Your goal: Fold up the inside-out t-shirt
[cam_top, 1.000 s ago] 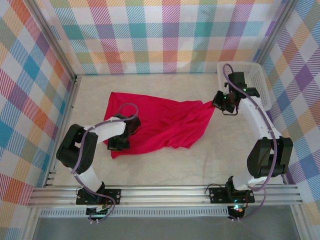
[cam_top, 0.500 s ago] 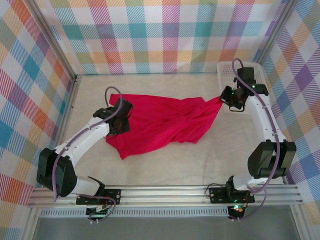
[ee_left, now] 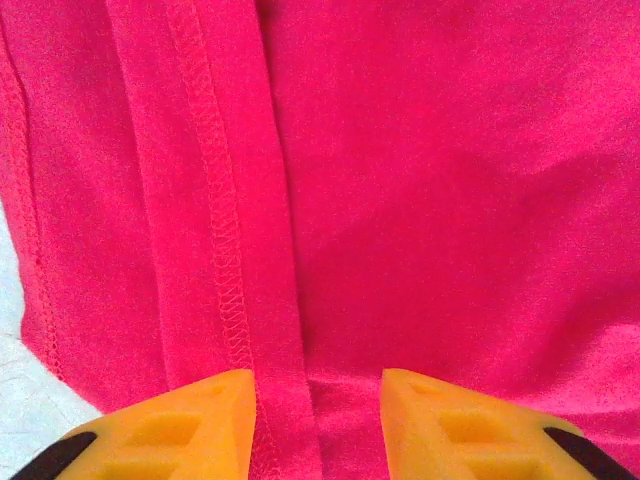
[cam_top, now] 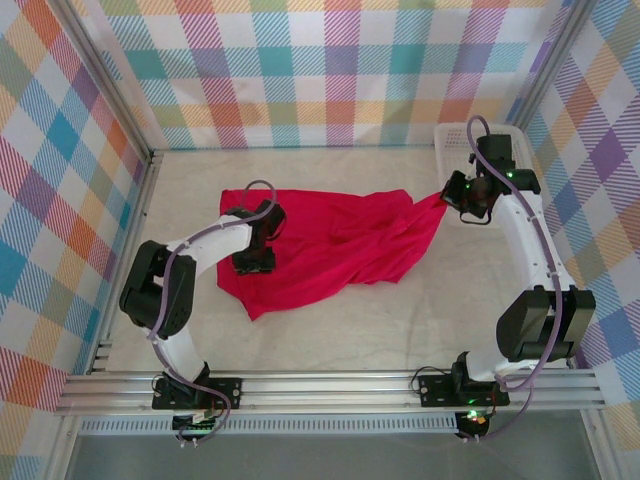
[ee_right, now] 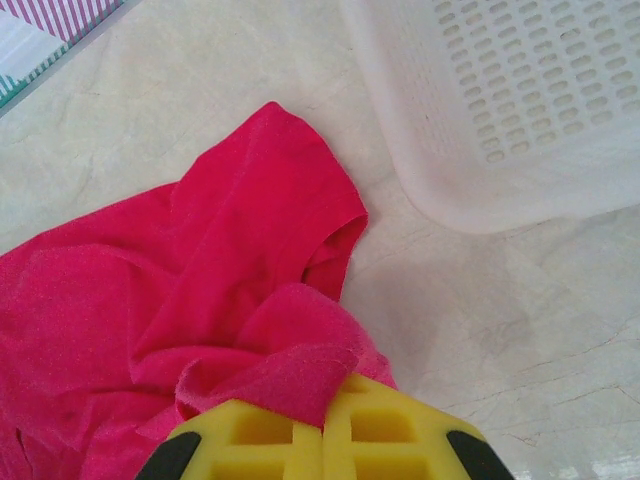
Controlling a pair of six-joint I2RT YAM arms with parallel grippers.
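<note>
Tabletop, pale and plaid-walled, bears the red t-shirt; left jaws parted, right jaws pinching it.

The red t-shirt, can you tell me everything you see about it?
The t-shirt is bright red, soft-looking cloth, lying rumpled and unfolded on the table. Stitched seams show on its surface, so it looks inside out. The right gripper is shut on a bunched edge beside a short sleeve, close to the white mesh basket, which the shirt doesn't touch. The left gripper sits open over its other side.
</note>
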